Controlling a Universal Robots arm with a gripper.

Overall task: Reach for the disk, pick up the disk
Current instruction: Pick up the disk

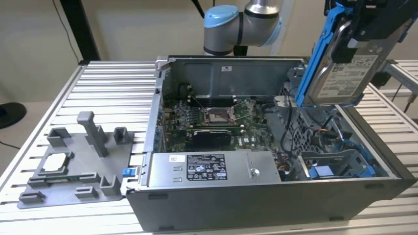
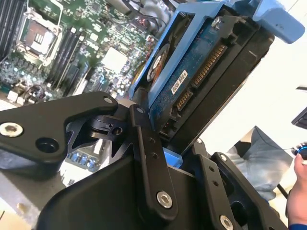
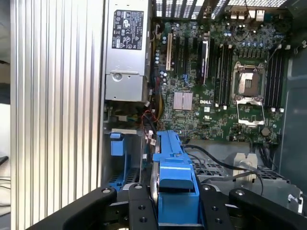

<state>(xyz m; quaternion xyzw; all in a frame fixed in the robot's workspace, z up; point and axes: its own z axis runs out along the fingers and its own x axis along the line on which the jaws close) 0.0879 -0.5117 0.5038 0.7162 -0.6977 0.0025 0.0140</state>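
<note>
open computer case (image 1: 261,196) below, motherboard (image 1: 216,117) exposed, grey fixture (image 1: 72,166) alongside. gripper (image 3: 175,211) raised above case, clamped on the disk (image 1: 346,73), held upright.

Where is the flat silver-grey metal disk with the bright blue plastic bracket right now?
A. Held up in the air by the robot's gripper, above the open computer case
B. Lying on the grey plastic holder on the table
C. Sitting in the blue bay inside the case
A: in the exterior view the flat silver-grey metal disk with the bright blue plastic bracket hangs upright above the open grey computer case, and in the second wrist view the black gripper is clamped on it.
</note>
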